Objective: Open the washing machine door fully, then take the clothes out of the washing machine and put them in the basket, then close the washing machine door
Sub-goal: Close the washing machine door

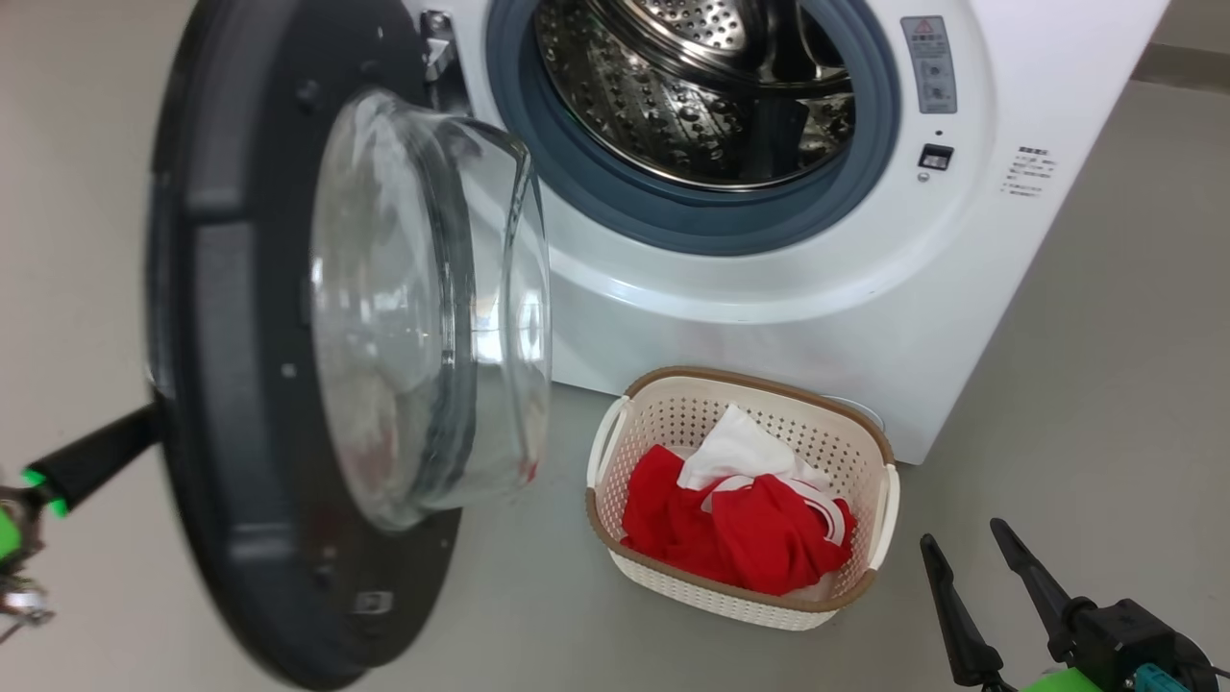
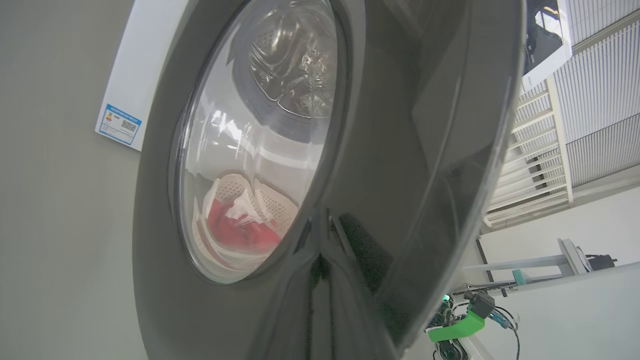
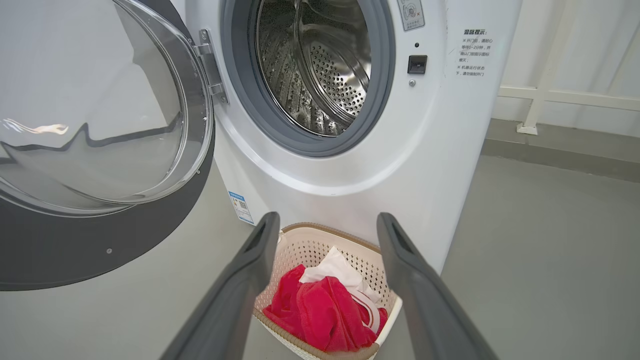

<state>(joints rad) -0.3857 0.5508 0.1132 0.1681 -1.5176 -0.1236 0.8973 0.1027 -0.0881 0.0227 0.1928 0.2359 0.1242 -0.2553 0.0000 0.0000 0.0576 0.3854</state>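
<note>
Hanging low and apart from everything, the right tool (image 1: 963,535) is released, its two long dark fingers spread wide with nothing between them. Just ahead of it and a little to its left, the basket (image 1: 759,383) sits on the grey floor (image 1: 1105,404); in the right wrist view the basket lies between and below the two fingertips. The clothes (image 1: 750,538) are heaped inside the basket, red folds with a white panel poking up at the back. Beyond the basket, farther from the right tool, stands the washing machine (image 1: 769,317), its front close behind the basket's far rim. The steel drum (image 1: 692,86) shows its perforated metal inside the grey-blue rubber ring (image 1: 692,226). The washing machine door (image 1: 240,288) is swung out on its hinge at the machine's left, well to the left of the right tool, with the clear glass bowl (image 1: 432,317) bulging toward the drum side. The left tool (image 1: 144,423) reaches in from behind the door, one dark finger running up to the outer face of the black rim (the rim's edge hides its tip, so I cannot tell whether it touches). The left tool is clenched; in its own wrist view the fingers merge with their reflection in the glossy door right in front of it. Through the glass beyond, the red clothes and the basket appear.
</note>
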